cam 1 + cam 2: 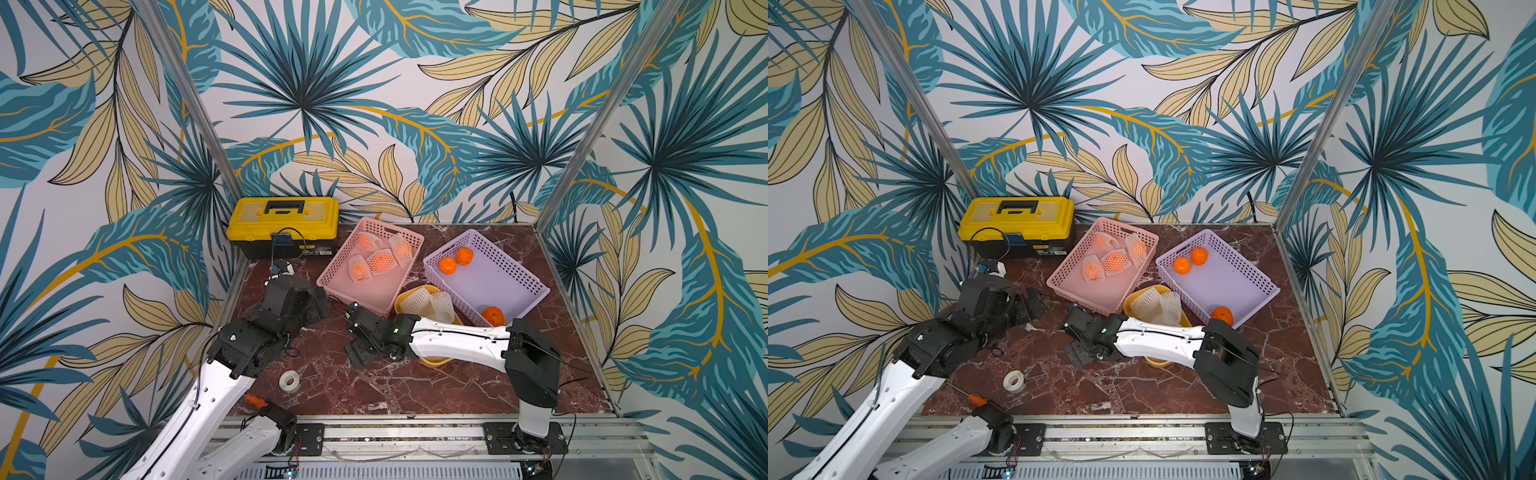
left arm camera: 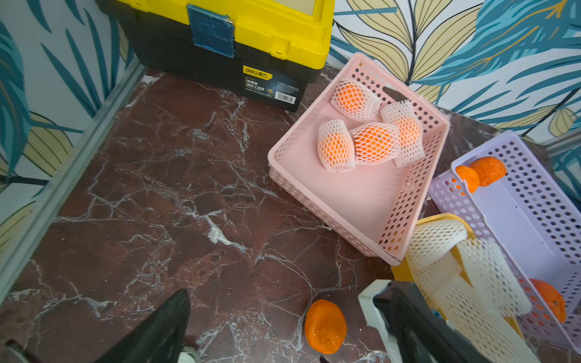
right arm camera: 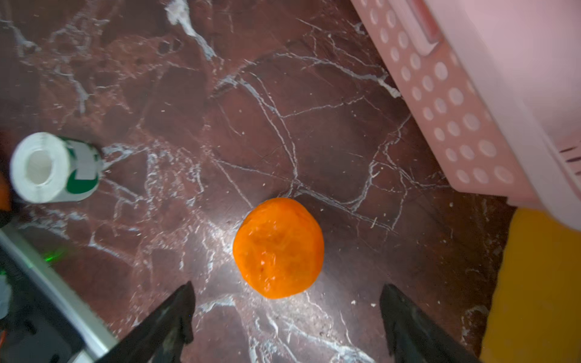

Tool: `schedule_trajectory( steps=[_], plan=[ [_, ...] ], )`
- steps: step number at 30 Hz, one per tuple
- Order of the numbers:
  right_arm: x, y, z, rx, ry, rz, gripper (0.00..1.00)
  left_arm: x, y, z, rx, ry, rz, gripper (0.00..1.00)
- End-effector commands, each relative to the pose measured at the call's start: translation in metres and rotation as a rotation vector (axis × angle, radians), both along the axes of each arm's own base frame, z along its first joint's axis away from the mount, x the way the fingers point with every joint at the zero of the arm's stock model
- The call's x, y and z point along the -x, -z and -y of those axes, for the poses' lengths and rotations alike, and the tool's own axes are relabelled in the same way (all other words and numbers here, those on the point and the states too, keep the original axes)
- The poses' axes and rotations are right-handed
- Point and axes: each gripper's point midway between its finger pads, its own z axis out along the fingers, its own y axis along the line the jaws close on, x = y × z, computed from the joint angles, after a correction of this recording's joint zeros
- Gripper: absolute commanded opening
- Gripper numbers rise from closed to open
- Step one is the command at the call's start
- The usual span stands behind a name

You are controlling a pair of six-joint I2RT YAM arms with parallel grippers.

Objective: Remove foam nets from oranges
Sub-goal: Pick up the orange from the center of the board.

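Right wrist view: our right gripper hangs spread and empty over a bare orange on the marble table beside the pink basket, likely poised to straddle it. Our left gripper hovers spread, empty.

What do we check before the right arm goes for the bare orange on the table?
1. The right gripper open: ok, jaws wide, the bare orange just ahead of its fingertips.
2. That orange net-free: ok, lying bare on the table.
3. The left gripper out of play: ok, open, empty, beside the pink basket.
4. Room in the purple basket: ok, only three bare oranges inside.
5. Removed foam nets stowed: ok, in the yellow bowl.
6. All fruit stripped: not ok, four netted oranges lie in the pink basket.
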Motion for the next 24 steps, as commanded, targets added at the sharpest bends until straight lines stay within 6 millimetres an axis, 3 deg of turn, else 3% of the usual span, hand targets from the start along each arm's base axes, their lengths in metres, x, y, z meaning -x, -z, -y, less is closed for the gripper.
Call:
schedule_trajectory(
  steps=[1,4,9,19,24],
  plan=[
    [-0.005,0.015,0.006,0.061,0.071,-0.017,0.94,0.005,0.011,-0.029,-0.126,-0.071,-0.02,0.99],
    [-0.004,0.025,-0.001,0.061,0.07,-0.043,0.94,0.005,0.028,-0.038,-0.125,-0.099,-0.046,1.0],
    [-0.001,0.039,-0.005,0.085,0.073,-0.085,0.91,0.0,0.043,-0.035,-0.1,-0.091,-0.096,1.0],
    [0.003,0.062,-0.009,0.126,0.078,-0.15,0.78,-0.002,0.049,-0.033,-0.087,-0.083,-0.122,1.0],
    [0.001,0.058,-0.008,0.122,0.1,-0.145,0.61,0.0,0.045,-0.034,-0.081,-0.088,-0.106,1.0]
  ],
)
